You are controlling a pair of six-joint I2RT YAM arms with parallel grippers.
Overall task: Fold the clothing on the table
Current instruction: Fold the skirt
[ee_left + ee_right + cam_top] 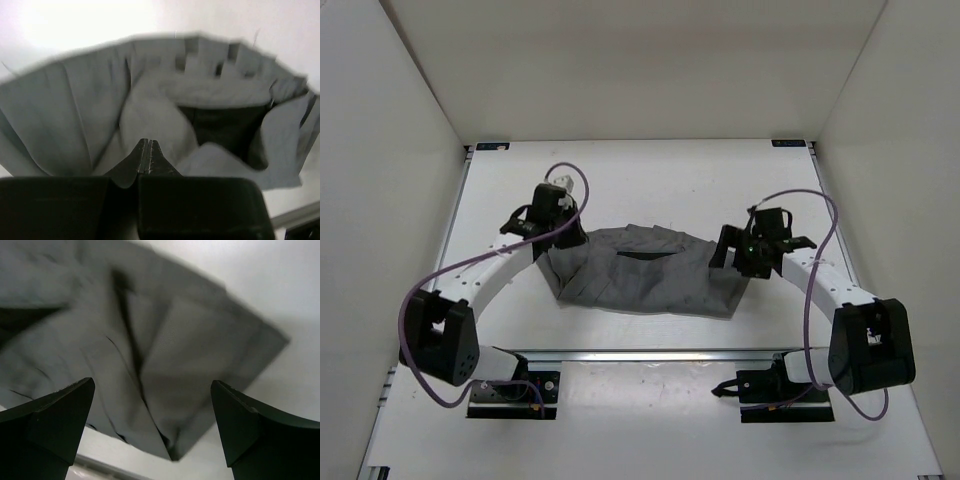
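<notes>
We hold our clenched left gripper, empty, above the wrinkled dark grey garment, lying mid-frame on the flat white table, likely to lift a fold; our right gripper gapes released over its right edge. The left wrist view shows no fabric between the closed fingers.

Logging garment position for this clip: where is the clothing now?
In the top view the clothing lies centrally on the table, just beyond the rail, with the left gripper at its left end and the right gripper over its right end.
</notes>
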